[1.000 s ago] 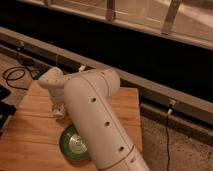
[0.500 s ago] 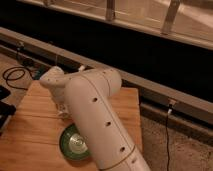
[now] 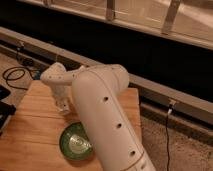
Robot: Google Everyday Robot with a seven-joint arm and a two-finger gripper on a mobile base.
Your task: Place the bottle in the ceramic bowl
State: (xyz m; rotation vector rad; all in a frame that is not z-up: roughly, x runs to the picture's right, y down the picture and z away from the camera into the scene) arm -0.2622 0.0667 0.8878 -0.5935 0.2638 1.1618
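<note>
Single cam, mounted high just behind & above the robot's own arm [image 3: 105, 120], looking steeply down & fwd along it. It sits so close that the fat white link fills the centre and bottom of the frame. It faces across the wooden table [image 3: 30, 135] at lower left, w/ the ceramic bowl [image 3: 75, 142] near the bottom edge, its right side cut off by the arm, and the gripper [image 3: 63, 107] over the table just beyond the bowl; farther off are the floor [image 3: 185, 150] at right & a dark wall [image 3: 150, 60] w/ rails across the top.
</note>
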